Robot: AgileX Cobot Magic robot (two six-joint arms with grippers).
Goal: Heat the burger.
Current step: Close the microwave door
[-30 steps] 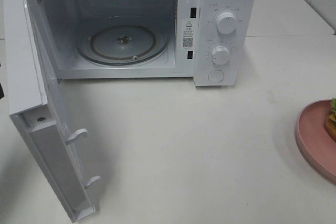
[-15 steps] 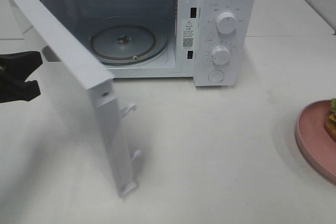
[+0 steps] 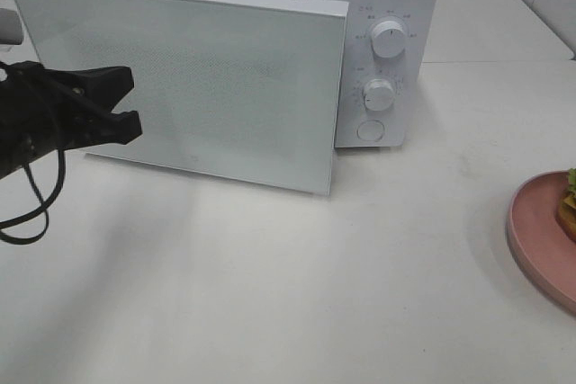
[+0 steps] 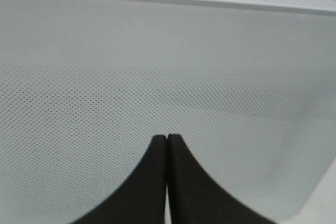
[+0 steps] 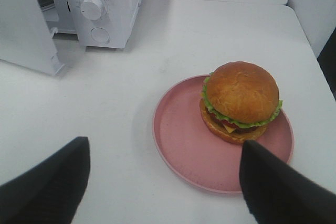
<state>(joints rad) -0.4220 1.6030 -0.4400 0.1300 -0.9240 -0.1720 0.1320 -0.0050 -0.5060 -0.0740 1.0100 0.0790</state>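
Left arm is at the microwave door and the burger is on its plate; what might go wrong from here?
1. The microwave door is nearly closed, with the burger on the pink plate outside. If it latches now, it will likely need reopening.
2. The shut left pincer sits right at the door face; pushing harder could shove the microwave back.
3. The open right pincer hovers near the plate and might nudge it.

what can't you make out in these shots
- Microwave cavity: hidden behind the nearly shut door in the high view.
- Burger: cut off by the right edge in the high view; whole only in the right wrist view.
- Plate: partly cut off by that same edge.
- Dial labels: too small to read.
- Left gripper touching the door or not: unclear in both views.
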